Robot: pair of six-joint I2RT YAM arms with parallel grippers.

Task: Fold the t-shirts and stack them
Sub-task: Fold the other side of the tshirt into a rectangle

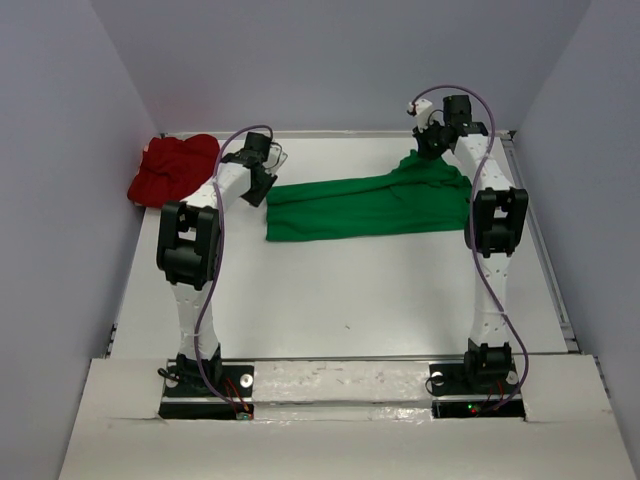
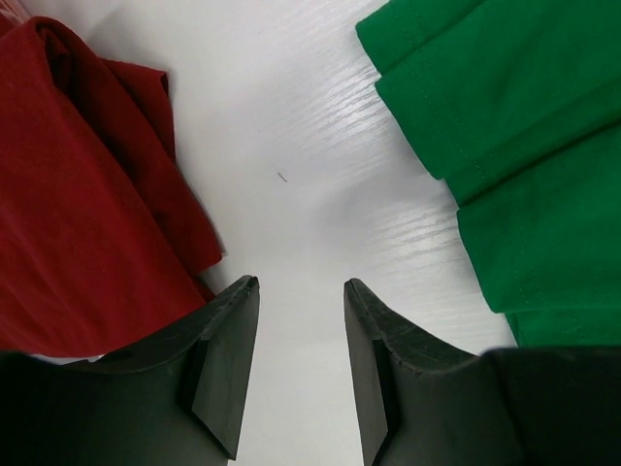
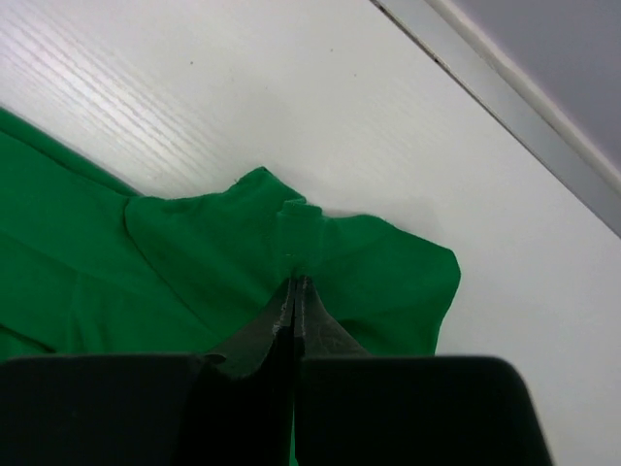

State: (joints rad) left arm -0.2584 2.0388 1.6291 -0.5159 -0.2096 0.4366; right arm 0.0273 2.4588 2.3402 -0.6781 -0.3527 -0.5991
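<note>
The bright green cloth t-shirt (image 1: 365, 205), toward twelve o'clock on the worktop (image 1: 340, 290), was pinched at its one o'clock corner by the closed right claw (image 3: 294, 283); the left claw (image 2: 301, 286) was held half-open, empty. That thin pinch might be lost under tension.

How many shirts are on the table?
2. The green shirt lies spread across the far middle of the table; the red shirt is bunched up at the far left corner. No others show.

White table (image 1: 330, 290), small dark speck (image 1: 347, 326) on it (near middle), pale walls (image 1: 340, 60), metal edge rail (image 3: 505, 97).
</note>
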